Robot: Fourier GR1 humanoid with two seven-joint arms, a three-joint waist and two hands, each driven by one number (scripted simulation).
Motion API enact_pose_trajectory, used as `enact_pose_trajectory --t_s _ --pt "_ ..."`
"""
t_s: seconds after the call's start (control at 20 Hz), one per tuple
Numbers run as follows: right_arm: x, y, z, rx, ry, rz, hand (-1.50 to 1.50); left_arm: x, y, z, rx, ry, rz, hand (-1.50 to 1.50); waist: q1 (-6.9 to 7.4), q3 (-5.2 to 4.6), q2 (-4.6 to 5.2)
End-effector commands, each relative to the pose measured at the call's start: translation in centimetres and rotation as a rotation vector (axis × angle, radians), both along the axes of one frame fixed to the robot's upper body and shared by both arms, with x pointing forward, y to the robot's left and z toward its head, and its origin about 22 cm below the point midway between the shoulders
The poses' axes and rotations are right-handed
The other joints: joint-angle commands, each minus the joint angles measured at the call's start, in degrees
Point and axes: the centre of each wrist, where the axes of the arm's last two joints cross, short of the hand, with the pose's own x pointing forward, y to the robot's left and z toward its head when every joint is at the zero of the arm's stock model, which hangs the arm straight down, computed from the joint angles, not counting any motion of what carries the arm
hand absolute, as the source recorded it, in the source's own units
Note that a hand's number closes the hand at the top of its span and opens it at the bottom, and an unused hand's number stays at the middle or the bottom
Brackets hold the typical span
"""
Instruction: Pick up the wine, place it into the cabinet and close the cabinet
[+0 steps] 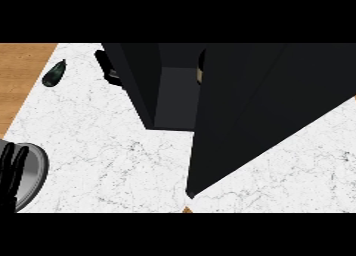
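— What do you have on screen?
— I see the white marble table (122, 165), the black cabinet (284, 90) with its door (233, 135) swung open.
— Robot hands? Wine?
— Left robot hand (5, 172) at the left edge, fingers straight, spread. Dark bottle (54, 73) lying far-left on the table.

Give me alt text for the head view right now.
A black cabinet stands open on a white marble counter, its door swung out toward the camera. A dark bottle lies far left on the counter. The left hand rests at the lower left edge.
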Motion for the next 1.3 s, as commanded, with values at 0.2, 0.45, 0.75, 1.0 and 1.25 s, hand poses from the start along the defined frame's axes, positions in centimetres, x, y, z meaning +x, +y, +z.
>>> enact_pose_trajectory --t_s 0.2,0.45,0.75,1.0,1.25 --pt "2.8 6.0 1.3 0.047 -0.002 0.032 1.50 0.1 2.9 1.1 -0.003 -0.013 -0.049 -1.50 1.02 0.04 0.46" --pt "6.8 8.8 4.1 0.000 0.001 -0.005 1.50 0.4 5.1 0.9 -0.011 -0.031 -0.050 -1.50 1.88 -0.06 0.74" --pt "12.3 12.2 7.9 -0.004 -0.012 -0.039 1.50 0.1 6.4 2.6 -0.014 -0.045 -0.065 -1.50 2.60 0.12 0.78" --pt "16.5 14.3 8.8 -0.034 -0.005 -0.028 1.50 -0.2 6.7 2.5 -0.016 -0.027 -0.060 -1.50 2.06 0.17 0.90" --pt "18.0 14.2 6.6 -0.173 0.234 0.291 1.50 1.8 7.7 4.0 0.005 -0.088 -0.052 -1.50 2.76 0.14 1.95"
